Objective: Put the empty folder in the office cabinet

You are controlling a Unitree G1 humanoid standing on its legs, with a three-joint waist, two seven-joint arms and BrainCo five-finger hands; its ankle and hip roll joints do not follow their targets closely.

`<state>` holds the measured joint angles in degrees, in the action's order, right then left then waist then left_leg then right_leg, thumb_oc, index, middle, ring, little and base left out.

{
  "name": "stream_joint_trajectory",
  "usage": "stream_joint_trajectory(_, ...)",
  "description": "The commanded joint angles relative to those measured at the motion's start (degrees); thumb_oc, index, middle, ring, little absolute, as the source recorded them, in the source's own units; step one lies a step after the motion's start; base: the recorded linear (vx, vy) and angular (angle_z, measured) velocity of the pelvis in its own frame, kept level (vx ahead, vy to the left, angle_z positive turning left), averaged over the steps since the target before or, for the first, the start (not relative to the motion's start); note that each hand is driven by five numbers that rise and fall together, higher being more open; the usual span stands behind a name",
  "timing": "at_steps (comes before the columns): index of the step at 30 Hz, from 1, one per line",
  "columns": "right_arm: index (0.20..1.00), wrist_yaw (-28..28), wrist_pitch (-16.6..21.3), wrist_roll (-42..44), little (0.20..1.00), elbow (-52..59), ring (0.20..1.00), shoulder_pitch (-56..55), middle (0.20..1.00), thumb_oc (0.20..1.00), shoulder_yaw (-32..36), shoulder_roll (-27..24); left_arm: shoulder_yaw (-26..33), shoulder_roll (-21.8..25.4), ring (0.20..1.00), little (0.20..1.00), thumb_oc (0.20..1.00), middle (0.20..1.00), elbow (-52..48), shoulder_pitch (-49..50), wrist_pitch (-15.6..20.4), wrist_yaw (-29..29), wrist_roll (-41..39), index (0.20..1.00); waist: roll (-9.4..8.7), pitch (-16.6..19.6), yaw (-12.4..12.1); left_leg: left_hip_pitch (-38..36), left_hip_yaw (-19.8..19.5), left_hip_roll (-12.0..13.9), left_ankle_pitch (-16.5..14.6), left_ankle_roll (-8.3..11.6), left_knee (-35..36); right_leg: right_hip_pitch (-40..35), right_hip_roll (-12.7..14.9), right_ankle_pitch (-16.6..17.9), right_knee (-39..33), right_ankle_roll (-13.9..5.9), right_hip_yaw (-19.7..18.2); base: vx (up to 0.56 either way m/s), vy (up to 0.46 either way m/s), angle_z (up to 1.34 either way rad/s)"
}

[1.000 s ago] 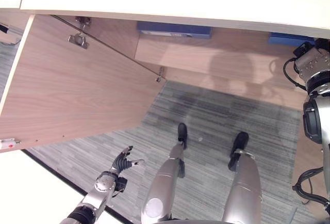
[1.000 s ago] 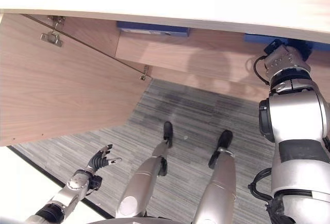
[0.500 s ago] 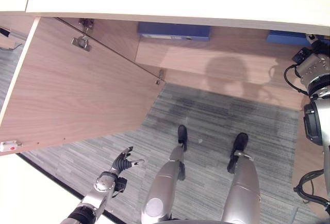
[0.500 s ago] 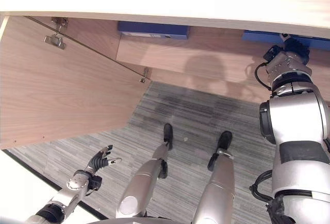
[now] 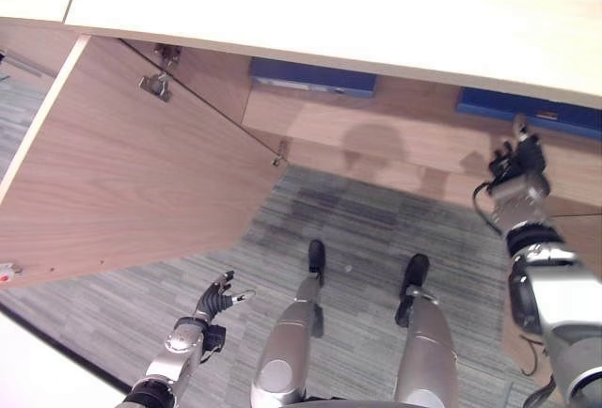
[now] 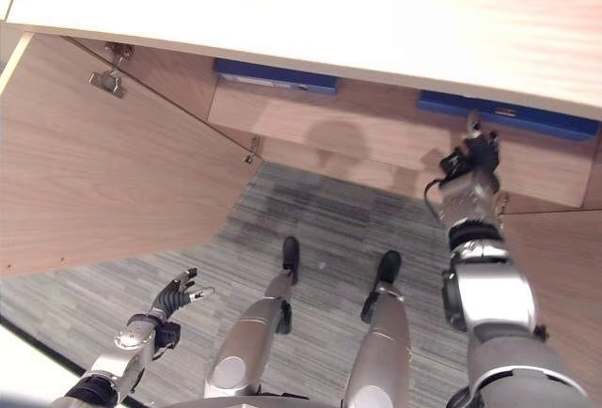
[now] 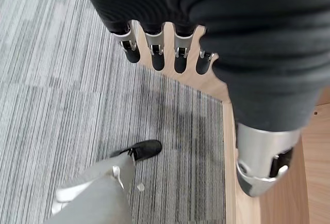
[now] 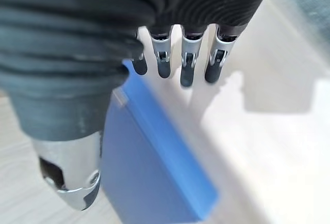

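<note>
A blue folder (image 5: 527, 112) lies flat on the right side of the cabinet shelf (image 5: 395, 135). My right hand (image 5: 514, 162) is just in front of it with straight fingers pointing at its front edge. In the right wrist view the fingers (image 8: 187, 61) are spread and straight over the shelf beside the folder (image 8: 154, 172), curled round nothing. I cannot tell whether they touch it. My left hand (image 5: 216, 297) hangs low over the carpet, open and holding nothing.
A second blue folder (image 5: 312, 77) lies further left on the same shelf. The cabinet's wooden door (image 5: 122, 173) stands swung open at the left. The pale cabinet top (image 5: 329, 4) overhangs the shelf. Grey striped carpet (image 5: 367, 229) lies in front.
The view has shifted. My right arm has come left and its hand now shows in front of the right folder, which is more exposed. The left hand has stayed put.
</note>
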<state>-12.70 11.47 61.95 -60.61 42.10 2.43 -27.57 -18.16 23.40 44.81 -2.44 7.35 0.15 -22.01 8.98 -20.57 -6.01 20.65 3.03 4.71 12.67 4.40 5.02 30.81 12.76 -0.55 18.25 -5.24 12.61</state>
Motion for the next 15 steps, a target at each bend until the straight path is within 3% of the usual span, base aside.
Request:
stream_joint_trajectory(1,1.0,2.83,3.18,0.62,1.0,5.28,1.0,-3.94,1.0,1.0,0.37,1.17,1.45,1.33,1.0,1.0,1.0,1.0,2.67,0.59,0.74,-0.28,1.46,1.0,-1.64,-0.54,-0.76,-6.15,-7.09,1.24,-8.88,2.35,-0.28,-5.65,0.34,-3.17,-0.86,-4.46,-1.8,0.03,0.028,-0.04)
stream_joint_trajectory(3,1.0,5.1,3.09,-1.19,1.0,9.32,1.0,-11.95,1.0,1.0,0.61,4.22,3.49,0.69,1.0,1.0,1.0,1.0,4.26,1.55,0.58,-0.63,2.64,1.0,-2.25,0.1,0.34,-7.58,-7.0,1.44,-9.06,2.36,-0.06,-7.5,0.46,-2.58,-1.94,-4.74,-1.61,0.05,0.053,-0.06)
stream_joint_trajectory(11,1.0,8.96,1.43,-3.93,1.0,13.36,1.0,-26.41,1.0,1.0,1.22,10.0,8.2,0.32,1.0,1.0,1.0,1.0,7.68,3.2,0.51,-1.11,4.3,1.0,-3.89,2.17,2.04,-11.76,-7.11,1.5,-10.15,2.13,-0.02,-12.58,0.84,-1.82,-4.24,-5.22,-1.42,0.03,0.024,-0.03)
stream_joint_trajectory(15,1.0,9.0,1.21,-3.48,1.0,11.44,1.0,-26.84,1.0,1.0,1.72,11.49,8.43,0.35,1.0,1.0,1.0,1.0,9.29,3.42,0.77,-1.13,6.24,1.0,-4.39,3.58,2.24,-12.4,-6.99,1.21,-10.41,2.12,-0.02,-14.21,1.34,-0.01,-7.05,-5.65,-1.23,0.01,0.008,-0.04)
